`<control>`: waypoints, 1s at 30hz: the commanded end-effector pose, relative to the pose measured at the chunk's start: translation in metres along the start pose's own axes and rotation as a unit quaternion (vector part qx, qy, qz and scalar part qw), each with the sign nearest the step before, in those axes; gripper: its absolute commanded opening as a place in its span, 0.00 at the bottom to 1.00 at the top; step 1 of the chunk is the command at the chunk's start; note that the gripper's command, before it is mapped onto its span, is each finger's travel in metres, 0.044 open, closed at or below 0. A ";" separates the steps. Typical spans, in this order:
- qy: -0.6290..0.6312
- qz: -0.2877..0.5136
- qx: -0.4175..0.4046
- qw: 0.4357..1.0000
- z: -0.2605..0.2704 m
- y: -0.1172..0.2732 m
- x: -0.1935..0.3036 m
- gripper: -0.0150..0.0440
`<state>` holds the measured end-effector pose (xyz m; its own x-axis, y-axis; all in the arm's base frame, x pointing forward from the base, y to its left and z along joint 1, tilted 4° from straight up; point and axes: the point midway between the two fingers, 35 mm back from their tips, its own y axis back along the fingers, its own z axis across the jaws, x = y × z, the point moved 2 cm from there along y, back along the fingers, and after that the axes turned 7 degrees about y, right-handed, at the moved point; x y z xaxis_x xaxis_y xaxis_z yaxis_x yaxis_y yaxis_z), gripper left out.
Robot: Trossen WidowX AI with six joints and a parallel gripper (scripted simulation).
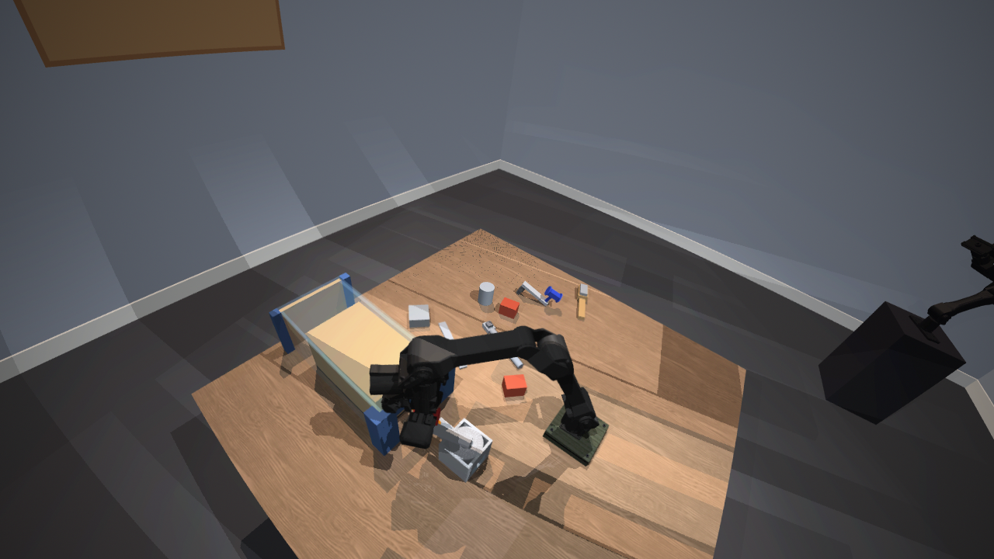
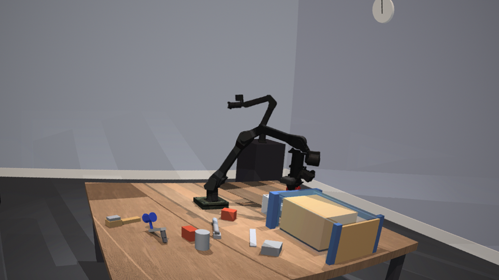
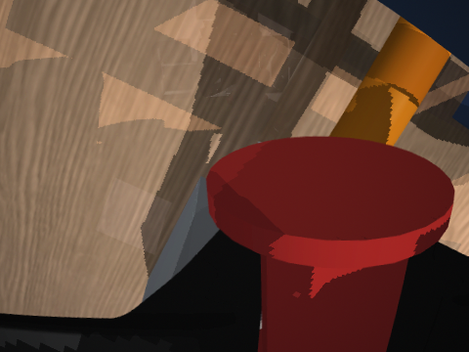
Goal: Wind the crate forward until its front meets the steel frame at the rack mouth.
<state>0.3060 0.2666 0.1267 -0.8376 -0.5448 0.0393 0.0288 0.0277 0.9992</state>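
Note:
My gripper (image 1: 428, 419) (image 2: 292, 186) (image 3: 296, 214) is shut on the red knob (image 3: 332, 191) of the winch handle. It is beside the grey winch (image 1: 463, 464) (image 2: 265, 203), between the winch and the cubby mouth. The handle's light grey arm (image 1: 454, 438) reaches over the winch top. The key is hidden. The tan crate (image 1: 357, 323) (image 2: 309, 223) appears flat inside the guard cubby (image 1: 383, 432) (image 2: 273, 210). In the exterior view its front is close to the mouth's blue frame; contact cannot be told. An orange cylinder (image 3: 415, 59) shows behind the knob in the wrist view.
Red blocks (image 1: 514, 386) (image 2: 188, 233), a grey cylinder (image 1: 486, 293) (image 2: 201, 240) and a grey block (image 1: 418, 316) (image 2: 271, 248) stand on the bench. A blue-ended tool (image 1: 553, 294) (image 2: 149, 217) and a wooden-handled tool (image 1: 582, 306) (image 2: 130, 220) lie farther off. The cubby's blue post is close beside my gripper.

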 end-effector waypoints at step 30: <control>0.016 -0.005 -0.019 1.000 0.063 0.002 0.003 0.25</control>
<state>0.2841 0.3054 0.1286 -0.8314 -0.5554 0.0164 0.0140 0.0085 0.9999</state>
